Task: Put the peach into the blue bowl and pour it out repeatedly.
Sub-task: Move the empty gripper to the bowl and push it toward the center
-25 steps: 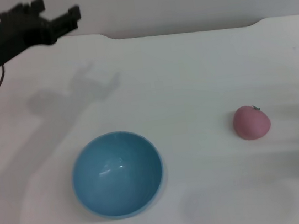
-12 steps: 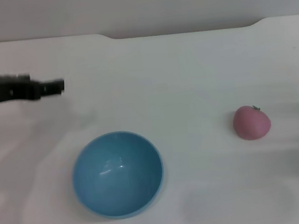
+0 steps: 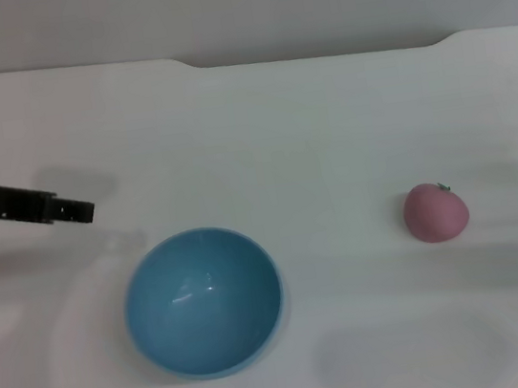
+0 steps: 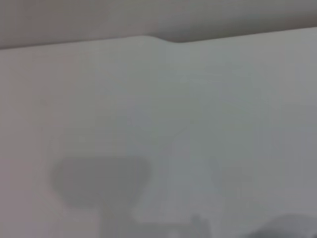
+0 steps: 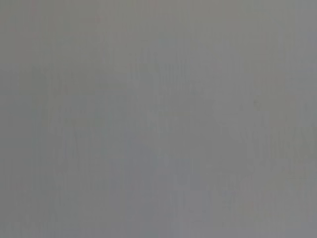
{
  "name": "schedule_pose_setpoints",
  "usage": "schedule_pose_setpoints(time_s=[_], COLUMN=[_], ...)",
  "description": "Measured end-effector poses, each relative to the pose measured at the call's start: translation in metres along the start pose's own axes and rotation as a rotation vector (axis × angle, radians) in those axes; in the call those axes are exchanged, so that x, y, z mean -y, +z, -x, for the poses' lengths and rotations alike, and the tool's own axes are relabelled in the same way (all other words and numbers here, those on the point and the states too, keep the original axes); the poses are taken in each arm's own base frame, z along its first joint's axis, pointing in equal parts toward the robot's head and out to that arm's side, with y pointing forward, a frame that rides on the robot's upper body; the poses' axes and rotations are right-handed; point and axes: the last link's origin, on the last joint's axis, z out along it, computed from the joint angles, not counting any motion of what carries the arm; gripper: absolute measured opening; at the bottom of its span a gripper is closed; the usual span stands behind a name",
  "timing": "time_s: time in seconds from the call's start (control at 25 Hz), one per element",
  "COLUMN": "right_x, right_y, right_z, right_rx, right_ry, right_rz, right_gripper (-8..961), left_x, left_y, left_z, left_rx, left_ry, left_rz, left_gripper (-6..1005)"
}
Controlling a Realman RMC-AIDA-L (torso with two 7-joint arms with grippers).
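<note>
1. Reaching in from the left edge of the head view, the left end effector (image 3: 73, 211) shows only as a thin dark bar just beyond the blue bowl (image 3: 203, 300); I cannot tell if it is apart or together.
2. It holds nothing, and it does not touch the bowl.
3. The right end effector is not in view from where I stand.
4. The bowl sits upright and empty on the white counter (image 3: 327, 126), on the robot's left side.
5. The peach (image 3: 435, 213) lies well apart from it, to the right, with its small stem up.
6. The peach looks light and matte, probably not slippery; being round, it may roll, so I would grip it across its middle, gently.
</note>
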Motion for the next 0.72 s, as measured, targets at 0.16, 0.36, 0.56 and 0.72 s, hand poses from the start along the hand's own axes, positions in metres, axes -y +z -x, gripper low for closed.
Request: schedule_pose_setpoints(time_s=[0.16,0.36,0.56,0.72], right_x=[-0.002,-0.002,0.000,0.002], right_y=[0.004,0.006,0.007,0.006], right_z=[0.002,0.002,0.003,0.002], right_rx=[0.003,0.001,0.001,0.000], right_ry=[-0.006,-0.012,-0.019,-0.024], right_rz=[0.007,0.008,0.006,0.002], right_gripper=[523,519,516,513], left_x=[0.002,-0.012,-0.030,-0.038], left_y=[-0.003,-0.002,0.010,0.020], left_z=[0.003,0.002,0.002,0.007], left_rx=[0.066,0.144,0.216,0.269], left_ry=[0.001,0.010,0.027,0.039], left_rz=[-0.013,0.026,0.061,0.077], left_gripper=[813,813,813,813])
